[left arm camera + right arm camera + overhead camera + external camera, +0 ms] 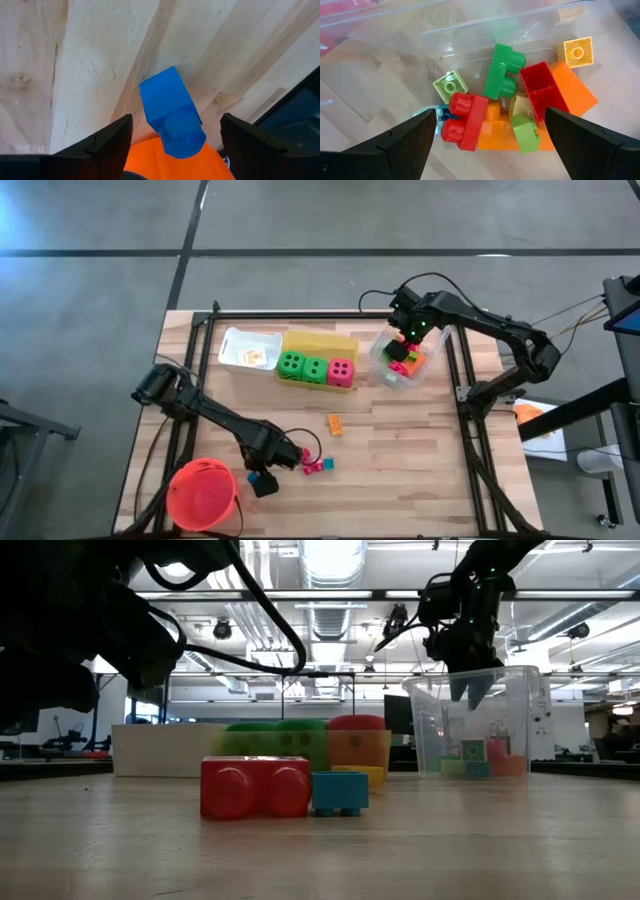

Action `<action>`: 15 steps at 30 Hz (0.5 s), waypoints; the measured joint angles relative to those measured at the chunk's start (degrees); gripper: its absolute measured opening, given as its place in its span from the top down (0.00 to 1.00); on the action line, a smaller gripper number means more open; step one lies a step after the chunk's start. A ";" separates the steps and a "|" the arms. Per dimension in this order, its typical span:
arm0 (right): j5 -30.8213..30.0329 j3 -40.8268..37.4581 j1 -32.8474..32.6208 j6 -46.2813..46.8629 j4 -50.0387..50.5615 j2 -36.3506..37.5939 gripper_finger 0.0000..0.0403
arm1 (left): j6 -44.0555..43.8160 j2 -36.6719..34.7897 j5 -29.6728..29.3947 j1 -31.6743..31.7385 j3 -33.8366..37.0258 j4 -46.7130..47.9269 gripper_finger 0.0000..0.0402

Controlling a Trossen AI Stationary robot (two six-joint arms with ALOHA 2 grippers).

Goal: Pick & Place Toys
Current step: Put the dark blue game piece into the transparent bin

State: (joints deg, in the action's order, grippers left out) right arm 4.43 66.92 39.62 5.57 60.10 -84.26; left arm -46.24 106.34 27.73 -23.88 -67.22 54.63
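Observation:
A blue block [170, 115] lies on the table, its studded end against the orange-red bucket [203, 495]. My left gripper [176, 119] slants down over it, open, one finger on either side with a gap to each. A red block [255, 787] and a small blue block [338, 792] lie together on the table near the front, and an orange block [335, 423] lies mid-table. Two green dice [303, 367] and a pink-red die [341, 371] stand in the yellow bin [320, 345]. My right gripper [491, 114] hangs open over the clear bin [405, 362], which holds several blocks.
A white bin [250, 350] with a card in it stands at the back left beside the yellow bin. Black rails run along the table's left and right sides. Bare wood lies between the orange block and the clear bin.

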 joint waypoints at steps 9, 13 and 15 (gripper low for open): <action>-0.01 -0.02 0.00 -0.01 0.01 2.66 0.09 | -0.04 0.02 1.31 -0.02 0.00 -1.06 0.42; 0.00 -0.02 0.00 0.23 -0.05 4.00 0.09 | 0.24 0.02 1.44 -0.02 0.00 -1.07 0.46; -0.01 -0.02 0.00 0.26 -0.09 4.45 0.09 | 0.92 0.04 1.47 -0.02 0.00 -1.08 0.48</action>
State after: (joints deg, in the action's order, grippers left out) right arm 4.43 66.89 39.62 5.82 60.01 -79.81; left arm -45.32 106.39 29.20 -23.90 -67.22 53.55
